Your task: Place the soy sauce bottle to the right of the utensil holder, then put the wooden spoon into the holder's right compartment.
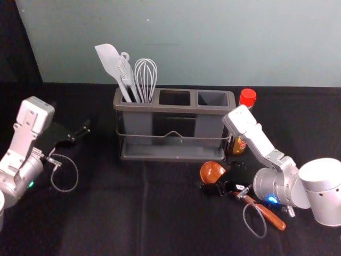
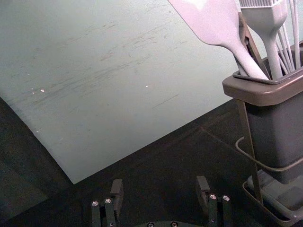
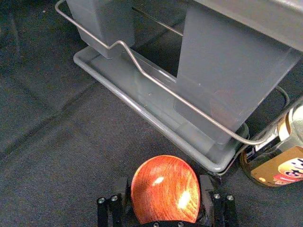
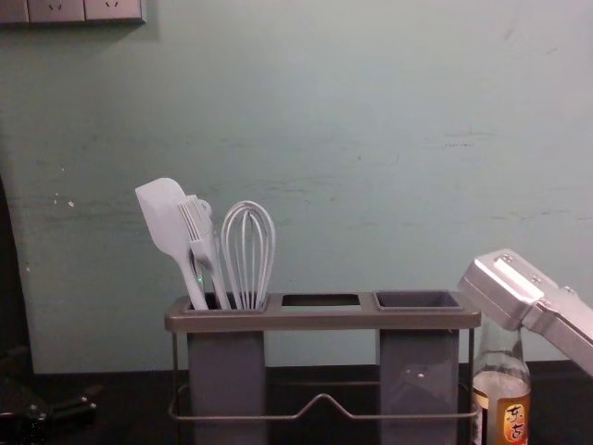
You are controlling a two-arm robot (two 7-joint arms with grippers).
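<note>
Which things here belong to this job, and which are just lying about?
For the job:
- utensil holder
- soy sauce bottle, right of the holder
- wooden spoon, between the right gripper's open fingers

Just there:
- spatula, basting brush, whisk, in the left compartment
- left gripper, left of the holder

You're seeing soft light spreading across the wall (image 1: 176, 42), while bright glare is gleaming off the wooden spoon (image 3: 163, 189).

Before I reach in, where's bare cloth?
Between left gripper and utensil holder; also in front of the holder's left half, left of the wooden spoon. Crowded: right side, with right gripper at the spoon, soy sauce bottle by the holder's right end.
</note>
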